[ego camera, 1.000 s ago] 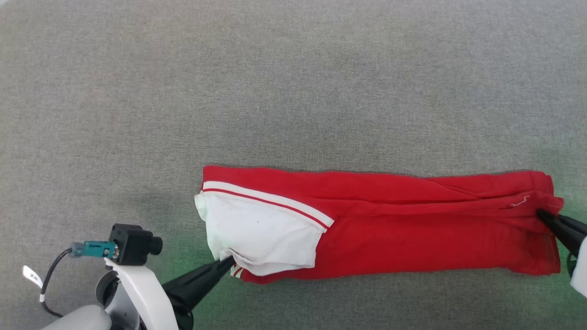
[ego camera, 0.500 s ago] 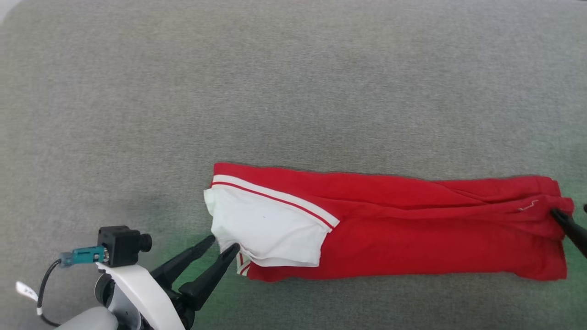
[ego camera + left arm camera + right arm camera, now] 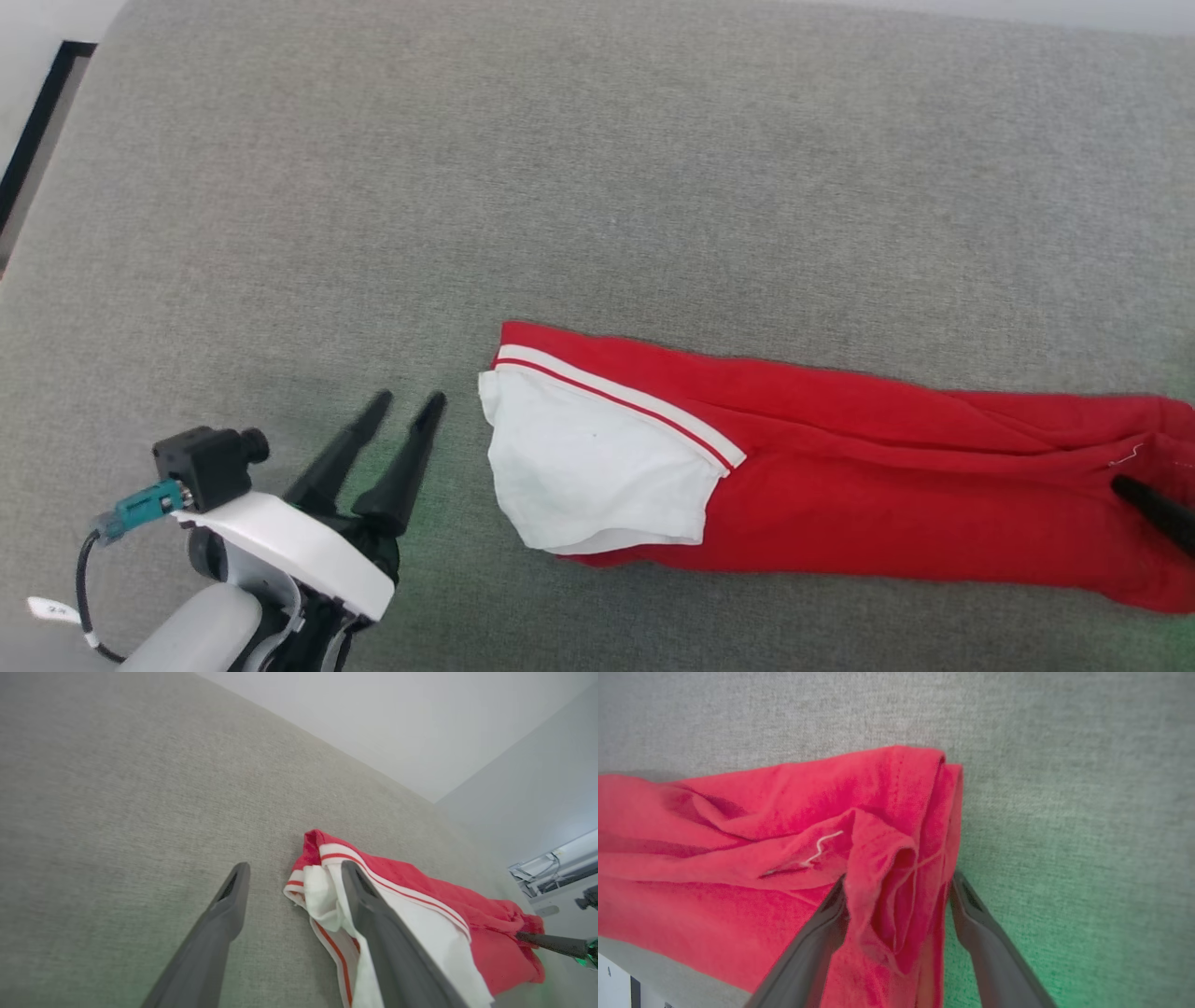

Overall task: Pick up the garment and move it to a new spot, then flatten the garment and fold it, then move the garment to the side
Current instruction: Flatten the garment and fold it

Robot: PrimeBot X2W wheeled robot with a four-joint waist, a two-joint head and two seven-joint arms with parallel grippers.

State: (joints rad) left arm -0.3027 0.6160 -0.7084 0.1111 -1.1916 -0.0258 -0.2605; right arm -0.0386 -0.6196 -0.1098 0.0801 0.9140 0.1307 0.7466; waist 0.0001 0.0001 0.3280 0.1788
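Observation:
The garment (image 3: pixel 887 467) lies folded into a long red strip on the grey surface, its white sleeve (image 3: pixel 588 467) on top at the left end. My left gripper (image 3: pixel 409 399) stands open just left of the sleeve, apart from it, with nothing between its fingers. In the left wrist view the left gripper (image 3: pixel 294 865) points past the garment's (image 3: pixel 467 905) striped sleeve end. My right gripper (image 3: pixel 898 877) is open at the garment's (image 3: pixel 738 826) right end, a loose red fold lying between its spread fingers. One of its dark fingers (image 3: pixel 1150 502) rests over the hem.
The grey cloth surface (image 3: pixel 597 168) stretches wide beyond and left of the garment. Its left edge and a dark strip (image 3: pixel 37 121) show at the upper left. A pale wall and some equipment (image 3: pixel 551 868) stand past the garment's far end.
Both grippers have opened. The left one let go of the sleeve's corner and drew back to the left. The head camera has shifted, so the garment sits further right in view.

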